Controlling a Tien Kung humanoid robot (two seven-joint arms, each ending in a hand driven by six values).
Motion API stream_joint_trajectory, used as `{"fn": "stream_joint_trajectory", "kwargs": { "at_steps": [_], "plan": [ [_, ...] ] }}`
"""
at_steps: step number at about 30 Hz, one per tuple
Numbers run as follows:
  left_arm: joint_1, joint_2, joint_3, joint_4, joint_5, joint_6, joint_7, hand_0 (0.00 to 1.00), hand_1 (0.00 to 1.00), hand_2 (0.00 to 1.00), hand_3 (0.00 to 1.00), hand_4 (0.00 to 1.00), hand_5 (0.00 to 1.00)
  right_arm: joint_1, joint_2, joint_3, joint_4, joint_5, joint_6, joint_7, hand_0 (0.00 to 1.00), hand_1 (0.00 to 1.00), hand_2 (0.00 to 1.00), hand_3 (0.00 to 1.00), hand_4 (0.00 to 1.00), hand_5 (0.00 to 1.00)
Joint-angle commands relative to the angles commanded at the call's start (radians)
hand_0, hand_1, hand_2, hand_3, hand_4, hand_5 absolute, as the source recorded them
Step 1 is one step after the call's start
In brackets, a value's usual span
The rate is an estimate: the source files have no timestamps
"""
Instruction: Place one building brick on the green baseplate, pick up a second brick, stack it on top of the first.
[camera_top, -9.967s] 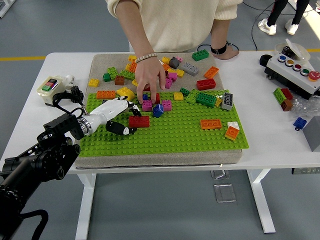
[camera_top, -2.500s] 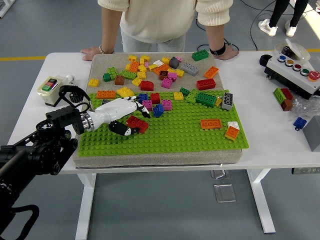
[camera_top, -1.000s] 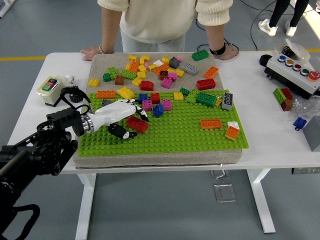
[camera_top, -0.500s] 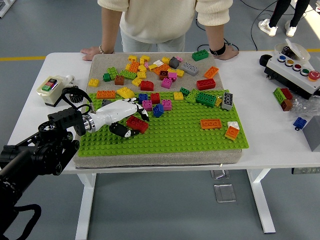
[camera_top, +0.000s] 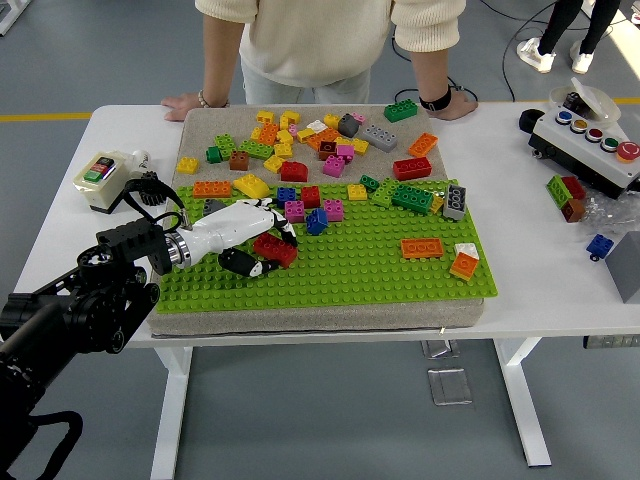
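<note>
Left hand: the left hand (camera_top: 250, 240) lies over the baseplate's left part, fingers and thumb pinching the red brick (camera_top: 274, 249).
Red brick: on the green baseplate (camera_top: 380, 275), left of middle, skewed to the stud rows.
Risk: the brick may seat crooked or slip out, since the grip looks shallow; fingers may nudge the blue brick (camera_top: 317, 221) just beyond.
Count: 1 robot hand in view, 1 baseplate, 1 brick held, 2 person's hands resting on the far edge.
</note>
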Motion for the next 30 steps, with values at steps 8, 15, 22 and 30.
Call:
{"fn": "stream_joint_trajectory", "kwargs": {
  "at_steps": [8,15,22,30],
  "plan": [
    [0.006,-0.003,-0.019,-0.018,0.000,-0.002,0.000,0.998,0.758,0.561,0.521,0.482,0.002,0.000,0.000,0.001,0.000,0.000,0.002,0.000,0.742,0.669,0.714,0.595,0.917,0.493],
    [0.023,-0.001,-0.059,-0.055,0.000,-0.009,0.000,0.998,0.758,0.560,0.520,0.494,0.002,0.000,-0.001,0.007,0.000,-0.001,0.003,-0.001,0.741,0.669,0.714,0.595,0.918,0.493],
    [0.048,0.003,-0.097,-0.098,0.000,-0.018,0.000,0.998,0.756,0.565,0.525,0.513,0.002,0.000,-0.005,0.013,0.000,-0.004,0.005,-0.002,0.741,0.668,0.714,0.595,0.917,0.494],
    [0.080,0.016,-0.119,-0.145,0.000,-0.021,0.017,0.998,0.749,0.570,0.531,0.512,0.002,0.000,-0.007,0.018,0.000,-0.003,0.007,0.002,0.740,0.668,0.716,0.595,0.918,0.495]
  ]
}}
